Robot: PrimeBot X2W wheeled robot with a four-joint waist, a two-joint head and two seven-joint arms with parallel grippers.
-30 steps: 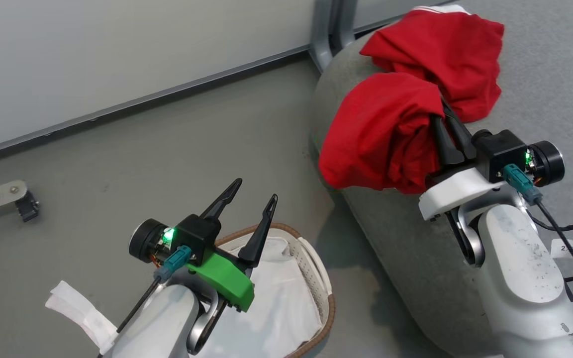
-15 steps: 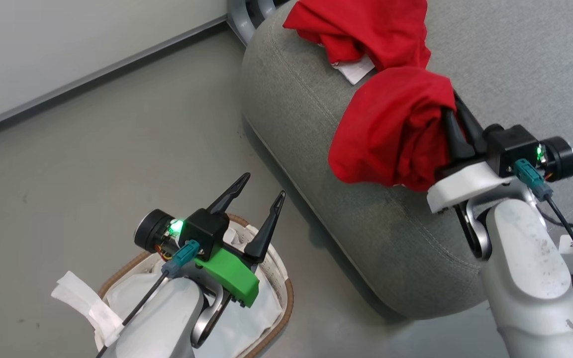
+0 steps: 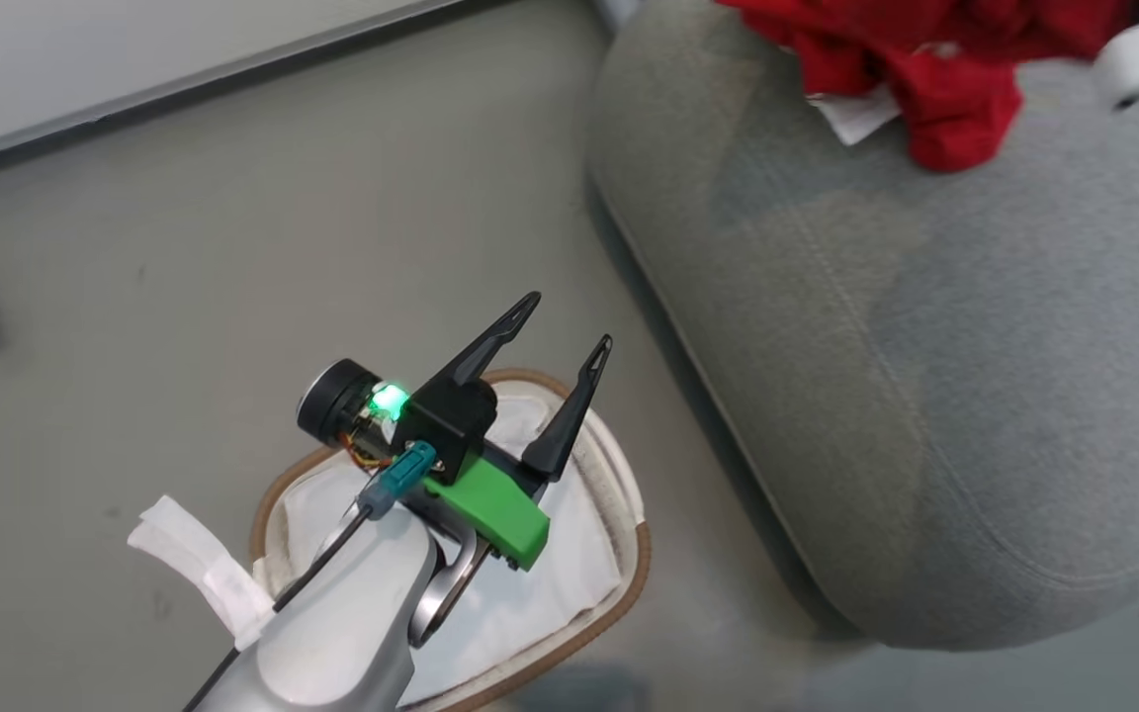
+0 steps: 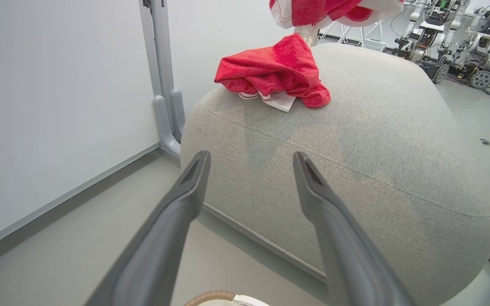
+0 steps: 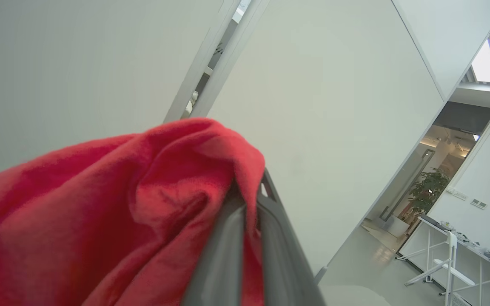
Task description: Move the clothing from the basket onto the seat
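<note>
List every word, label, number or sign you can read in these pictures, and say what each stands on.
No text can be read.
White flap at the edge of the clothing lying on the seat: no lettering legible.
White tape tab on the left arm's cable: no readable marks.

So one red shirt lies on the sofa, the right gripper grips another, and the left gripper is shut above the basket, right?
No: the left gripper is open, fingers apart, as the left wrist view shows. Rest holds: one shirt on the sofa, another shirt in the right gripper, basket below the left.
</note>
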